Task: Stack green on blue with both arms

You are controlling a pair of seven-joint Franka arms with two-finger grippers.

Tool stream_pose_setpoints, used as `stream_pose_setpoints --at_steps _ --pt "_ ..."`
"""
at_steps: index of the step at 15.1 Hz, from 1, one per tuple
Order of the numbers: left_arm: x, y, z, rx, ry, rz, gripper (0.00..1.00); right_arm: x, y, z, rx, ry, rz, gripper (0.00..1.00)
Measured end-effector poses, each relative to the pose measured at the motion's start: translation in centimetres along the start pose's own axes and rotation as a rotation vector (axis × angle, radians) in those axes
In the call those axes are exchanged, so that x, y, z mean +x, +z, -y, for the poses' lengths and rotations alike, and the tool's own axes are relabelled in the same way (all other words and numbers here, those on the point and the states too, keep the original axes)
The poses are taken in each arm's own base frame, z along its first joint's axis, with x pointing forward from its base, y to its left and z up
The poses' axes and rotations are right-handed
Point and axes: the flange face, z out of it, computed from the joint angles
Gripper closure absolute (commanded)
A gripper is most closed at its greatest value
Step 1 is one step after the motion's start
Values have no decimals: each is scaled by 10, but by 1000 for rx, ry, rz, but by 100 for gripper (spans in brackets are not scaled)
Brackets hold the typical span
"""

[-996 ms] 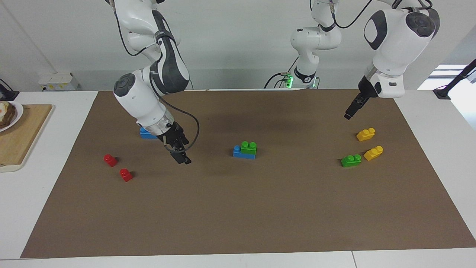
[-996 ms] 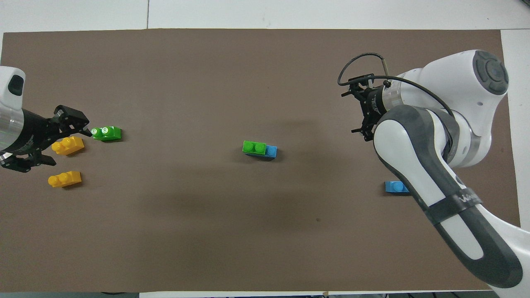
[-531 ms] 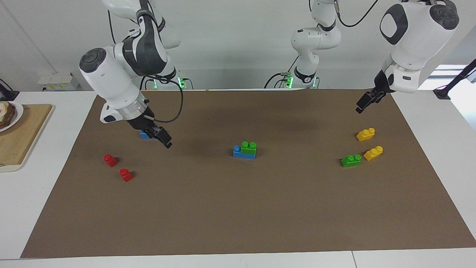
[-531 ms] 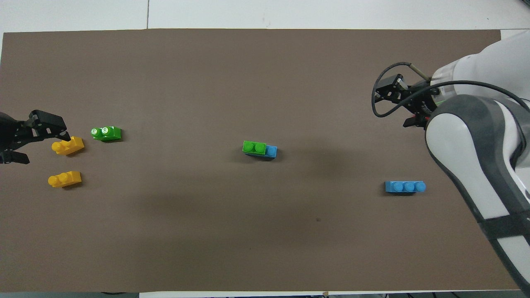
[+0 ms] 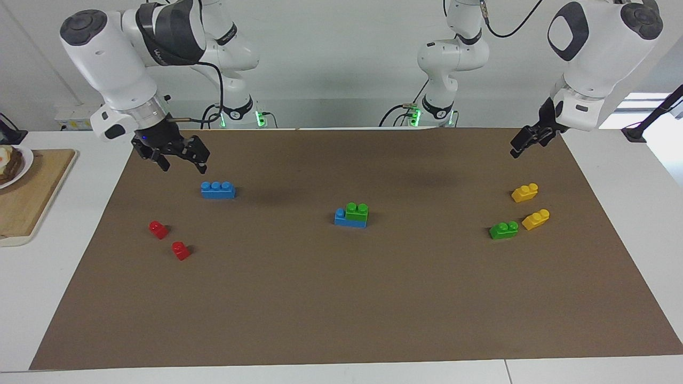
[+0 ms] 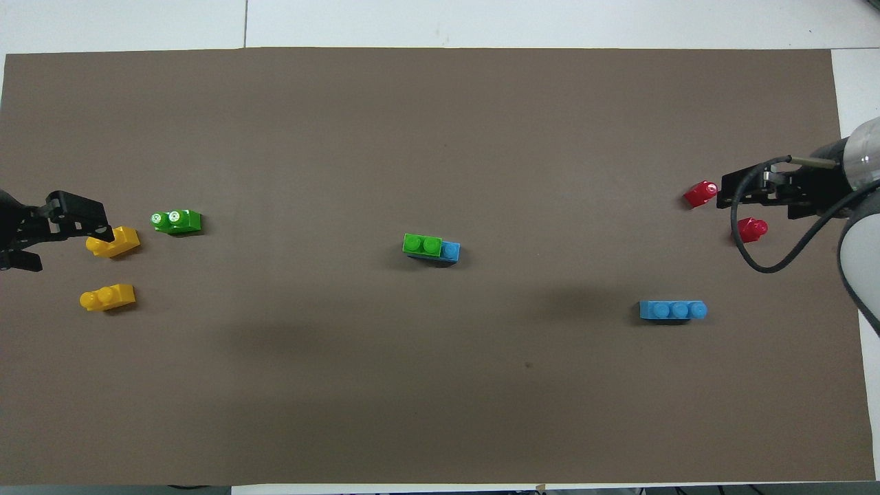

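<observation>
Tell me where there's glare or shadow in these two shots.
Overhead view: white glare spots on the studs of the loose green brick; soft dark patches on the brown mat. Facing view: a bright blown-out window patch at the left arm's end; a faint shadow beside the lone blue brick.

A white desk carries a large brown mat covering most of its top. A plain pale wall rises at the robots' end. At the right arm's end lie a wooden cutting board and a plate of food. Bright window light shows at the left arm's end.
</observation>
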Motion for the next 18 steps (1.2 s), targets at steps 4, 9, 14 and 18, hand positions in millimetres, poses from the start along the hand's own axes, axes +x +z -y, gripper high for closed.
stream_pose_setpoints --at_steps 4,9,14,18 --pt "-12 -16 -21 18 140 9 0 -1 -8 -2 -35 -14 1 0" --pt "-3 -33 -16 18 219 -3 0 -1 -8 -2 -35 -15 2 0" --pt "5 -27 -19 19 230 5 0 -1 -8 -1 -35 -16 2 0" --pt "9 -24 -21 20 232 8 0 -1 -9 -1 -35 -16 1 0"
